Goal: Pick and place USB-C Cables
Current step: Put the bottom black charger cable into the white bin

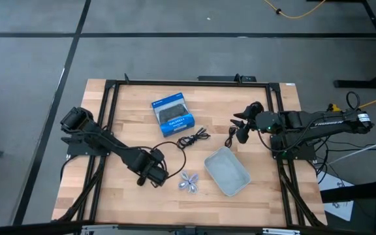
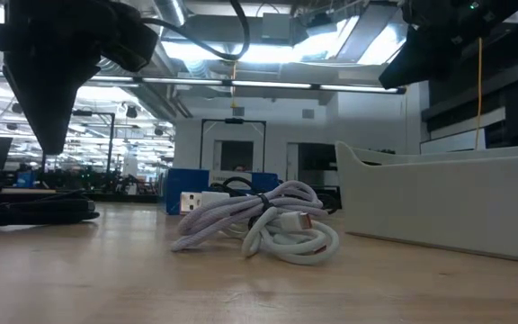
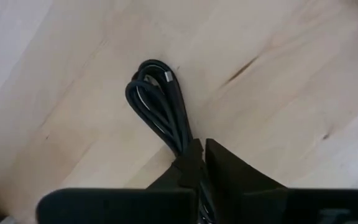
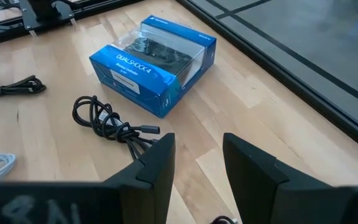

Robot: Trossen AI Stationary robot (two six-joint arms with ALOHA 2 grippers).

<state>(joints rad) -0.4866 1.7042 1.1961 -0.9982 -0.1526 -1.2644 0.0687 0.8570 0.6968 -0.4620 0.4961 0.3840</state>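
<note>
Cables lie spread over the wooden counter (image 1: 129, 196). A bundled black cable (image 3: 160, 106) lies flat on the wood at the left gripper (image 1: 155, 171), whose fingers (image 3: 229, 171) are nearly shut above it. A white cable (image 1: 189, 183) lies in a loose coil just right of that gripper, near the grey tray (image 1: 228, 171). A loose black cable (image 1: 193, 138) lies at the middle of the counter, just below the blue box (image 1: 173, 113) and apart from it. Another black cable (image 1: 230, 138) lies between that one and the right gripper (image 1: 241, 127), close under its tips. The right gripper hovers above the counter with its fingers (image 4: 157, 165) apart, holding nothing.
</note>
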